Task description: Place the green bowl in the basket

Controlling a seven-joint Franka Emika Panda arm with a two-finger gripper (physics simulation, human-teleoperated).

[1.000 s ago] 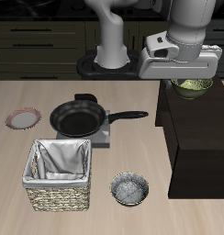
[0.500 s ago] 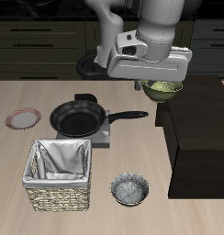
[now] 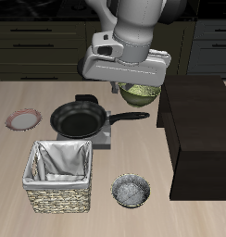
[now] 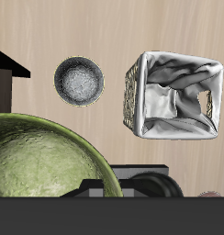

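The green bowl (image 3: 139, 92) hangs under my gripper (image 3: 135, 85), high above the table behind the pan's handle. In the wrist view the bowl (image 4: 40, 161) fills much of the picture, olive-green with a pale speckled inside. The gripper is shut on its rim; the fingers are mostly hidden by the hand. The basket (image 3: 59, 174), woven wicker with a light cloth lining, stands near the table's front edge, well away from the bowl. It also shows in the wrist view (image 4: 174, 95), seen from above, with nothing in it.
A black frying pan (image 3: 80, 120) sits on a small stove between gripper and basket, handle (image 3: 130, 118) pointing toward the dark raised cabinet (image 3: 198, 130). A grey-blue speckled bowl (image 3: 131, 191) lies beside the basket. A pinkish-rimmed plate (image 3: 23, 118) lies near the table's left edge.
My gripper has carried the green bowl off the dark cabinet and sideways toward the pan, keeping about the same height. Nothing else has moved.
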